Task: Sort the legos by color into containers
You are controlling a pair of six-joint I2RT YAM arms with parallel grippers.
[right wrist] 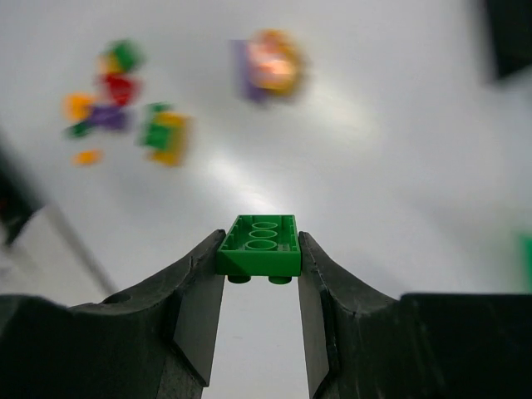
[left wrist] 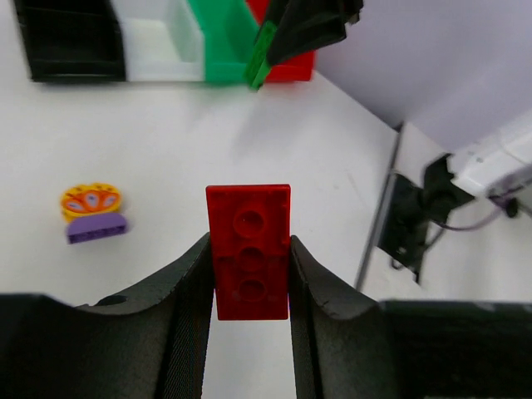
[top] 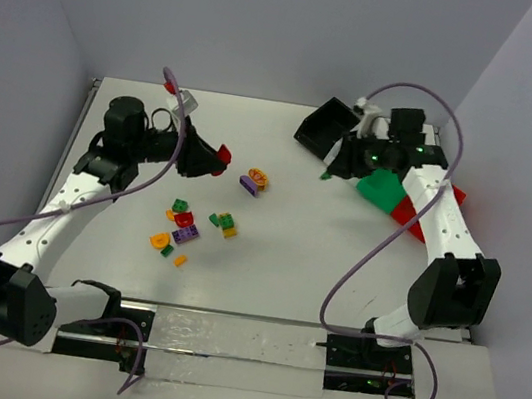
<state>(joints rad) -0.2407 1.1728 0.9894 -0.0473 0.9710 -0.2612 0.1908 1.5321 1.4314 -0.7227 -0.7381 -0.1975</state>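
Note:
My left gripper (left wrist: pixel 249 278) is shut on a flat red brick (left wrist: pixel 248 218) and holds it above the table; it also shows in the top view (top: pixel 214 159). My right gripper (right wrist: pixel 259 249) is shut on a flat green brick (right wrist: pixel 259 237), held in the air beside the containers (top: pixel 329 173). The containers stand in a row at the back right: black (top: pixel 323 126), white (left wrist: pixel 162 46), green (top: pixel 381 187), red (top: pixel 401 213). The right arm hides much of them in the top view. Several loose legos (top: pixel 189 228) lie left of centre.
A purple and orange piece (top: pixel 254 180) lies apart near the table's middle; it also shows in the left wrist view (left wrist: pixel 93 214). Grey walls close in the back and both sides. Purple cables hang from both arms.

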